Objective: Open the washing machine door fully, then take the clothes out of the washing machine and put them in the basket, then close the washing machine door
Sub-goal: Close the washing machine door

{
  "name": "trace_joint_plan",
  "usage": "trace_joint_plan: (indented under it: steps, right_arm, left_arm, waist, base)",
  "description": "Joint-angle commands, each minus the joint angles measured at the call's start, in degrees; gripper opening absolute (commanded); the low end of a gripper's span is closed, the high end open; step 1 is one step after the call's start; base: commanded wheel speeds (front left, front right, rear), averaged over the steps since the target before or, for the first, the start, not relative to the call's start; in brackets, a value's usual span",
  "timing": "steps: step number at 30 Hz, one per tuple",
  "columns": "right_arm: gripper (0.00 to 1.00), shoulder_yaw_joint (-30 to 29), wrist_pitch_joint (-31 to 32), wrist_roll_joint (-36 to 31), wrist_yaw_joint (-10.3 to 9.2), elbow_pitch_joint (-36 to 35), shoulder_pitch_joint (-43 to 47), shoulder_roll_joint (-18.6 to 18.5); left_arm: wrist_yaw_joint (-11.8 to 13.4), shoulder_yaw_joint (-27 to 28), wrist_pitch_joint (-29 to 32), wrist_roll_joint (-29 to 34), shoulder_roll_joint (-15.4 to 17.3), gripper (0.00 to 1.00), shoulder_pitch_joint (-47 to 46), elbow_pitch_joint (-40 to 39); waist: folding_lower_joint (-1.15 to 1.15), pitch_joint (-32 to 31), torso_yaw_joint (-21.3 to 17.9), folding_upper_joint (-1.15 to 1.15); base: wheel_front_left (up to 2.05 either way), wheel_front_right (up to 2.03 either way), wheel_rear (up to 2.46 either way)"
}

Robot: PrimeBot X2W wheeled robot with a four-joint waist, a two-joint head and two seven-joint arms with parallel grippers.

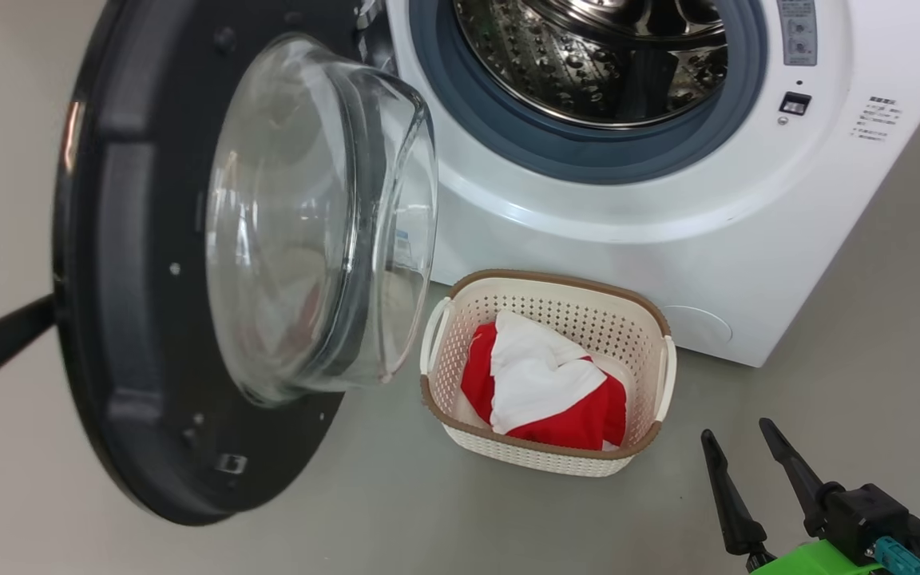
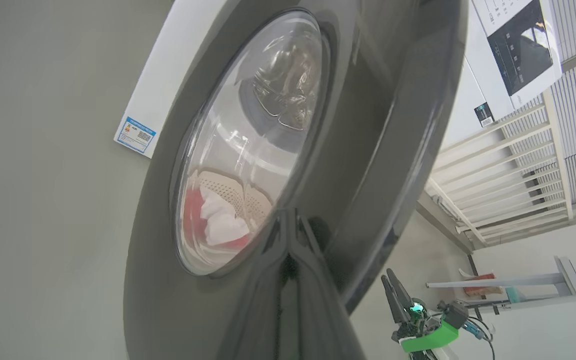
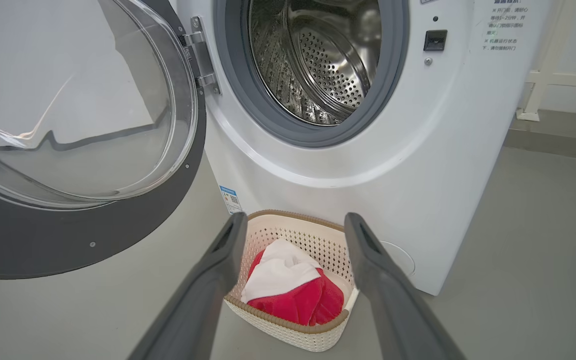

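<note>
Against door (image 1: 132, 319), left pincer (image 1: 25, 326) together; right pincer (image 3: 295, 220) apart, basket (image 3: 288, 335) beyond.

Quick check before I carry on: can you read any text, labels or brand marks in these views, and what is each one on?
Nothing is clear enough to quote.
Blue label, low on the washing machine front: too small to read.
Chinese notice, right of the drum opening: characters too small to read reliably.
Grey strip label, above the door latch: blurred.
Clothes in the basket: no lettering shows.
</note>
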Motion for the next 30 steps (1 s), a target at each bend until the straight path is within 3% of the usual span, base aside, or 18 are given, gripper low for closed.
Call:
trace_joint_plan:
  steps: [1, 17, 23, 30]
  right_arm:
    - [1.0, 1.11, -0.36, -0.47, 0.36, -1.55, -0.75, -0.44]
    - [1.0, 0.42, -0.36, 0.36, 0.36, -2.33, -0.81, -0.44]
    - [1.0, 0.3, -0.36, 0.63, 0.36, -2.45, -0.91, -0.44]
    - [1.0, 0.09, -0.36, 0.91, 0.36, -2.55, -1.09, -0.44]
  left_arm:
    - [-0.41, 1.95, 0.71, -0.49, 2.4, 0.0, -0.83, -2.72]
    - [-0.41, 0.11, 0.79, -1.06, -3.52, 0.0, -0.69, -16.12]
    - [-0.41, -1.38, -0.6, -0.11, -6.26, 0.0, -2.17, -18.0]
    - [-0.41, -1.33, -2.42, 1.11, -6.5, 0.0, -2.05, -17.37]
  waist:
    - [0.0, 0.0, -0.54, 0.0]
    - [0.0, 0.49, -6.89, 0.0]
    - [0.0, 0.78, -8.38, 0.0]
    - [0.0, 0.88, -8.67, 0.0]
  base:
    - [0.0, 0.0, 0.0]
    - [0.0, 0.0, 0.0]
    - [0.0, 0.0, 0.0]
    - [0.0, 0.0, 0.0]
